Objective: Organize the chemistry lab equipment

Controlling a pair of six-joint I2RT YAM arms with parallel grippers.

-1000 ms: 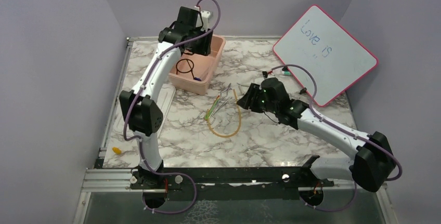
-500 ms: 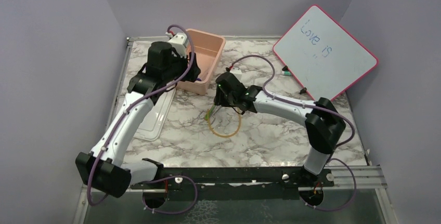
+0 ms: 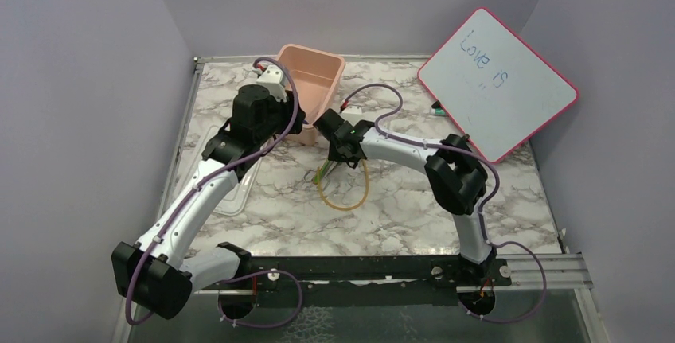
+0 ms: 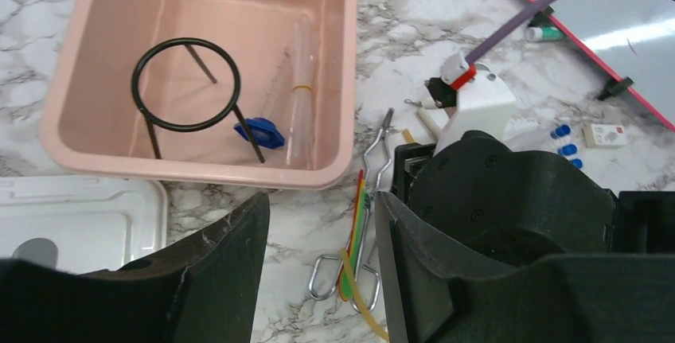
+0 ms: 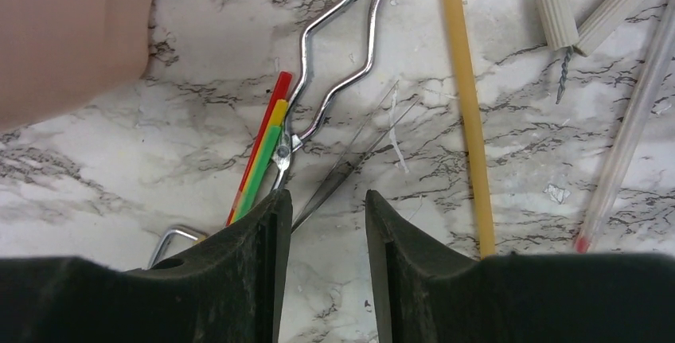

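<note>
Right tool (image 5: 322, 204) spread, thin metal tweezers (image 5: 334, 177) lying between its fingertips, tongs (image 5: 282, 150) alongside.

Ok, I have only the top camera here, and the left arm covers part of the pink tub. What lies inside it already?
Observer: The left wrist view shows the pink tub holding the black wire ring with its legs, a blue piece and clear tubes with a yellow band.
Operator: Does the right gripper hold something?
Observer: No. In its wrist view the right gripper is open, its fingers on each side of a thin metal piece that lies flat beside the tongs.
Operator: Are any blue parts outside the tub?
Observer: Yes, tiny blue pieces lie near the whiteboard.
</note>
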